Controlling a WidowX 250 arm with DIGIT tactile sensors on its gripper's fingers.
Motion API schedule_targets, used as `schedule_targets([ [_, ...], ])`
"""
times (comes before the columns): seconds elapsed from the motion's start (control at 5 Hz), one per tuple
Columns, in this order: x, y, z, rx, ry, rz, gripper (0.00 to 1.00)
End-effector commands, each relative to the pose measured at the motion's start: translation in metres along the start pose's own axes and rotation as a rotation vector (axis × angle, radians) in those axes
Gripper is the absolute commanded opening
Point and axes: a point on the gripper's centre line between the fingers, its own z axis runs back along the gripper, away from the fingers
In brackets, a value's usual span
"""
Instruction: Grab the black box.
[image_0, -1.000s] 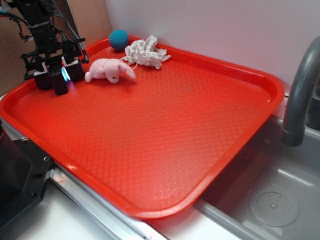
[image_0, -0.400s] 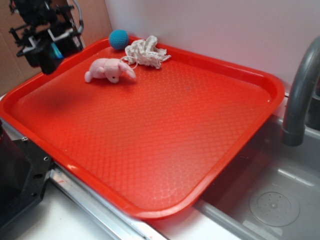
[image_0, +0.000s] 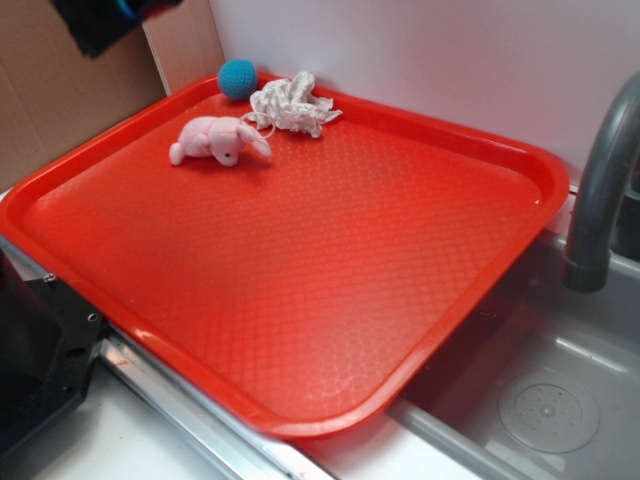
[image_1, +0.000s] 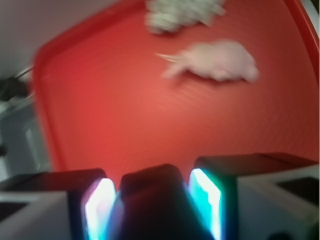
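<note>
Grasp looks done: gripper (image_1: 152, 200) is clamped on the black box (image_1: 152, 205), which sits btwn the two lit pads (image_1: 100, 207) in wrist view, dark rounded block filling the gap w/ both pads touching its sides. Step in hand, judging by pose: lift/carry phase, box raised well above the red tray (image_0: 300, 330). In ext view only a dark bit of arm + box shows at far-left top corner, cut by frame edge, so wrist angle can't be read there. Wrist cam looks down at tray from height, blurry. Pink plush toy (image_0: 218, 140), white crumpled cloth (image_0: 292, 103) and teal ball (image_0: 238, 78) lie at far-left of tray, well apart from gripper. Next move prob. just needs grip pressure held so box doesn't slip; nothing left to approach.
</note>
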Motion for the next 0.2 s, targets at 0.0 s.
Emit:
schedule_targets([
  [0.0, -0.0302, -0.0182, 0.0675, 0.047, 0.004, -0.117, 0.00],
])
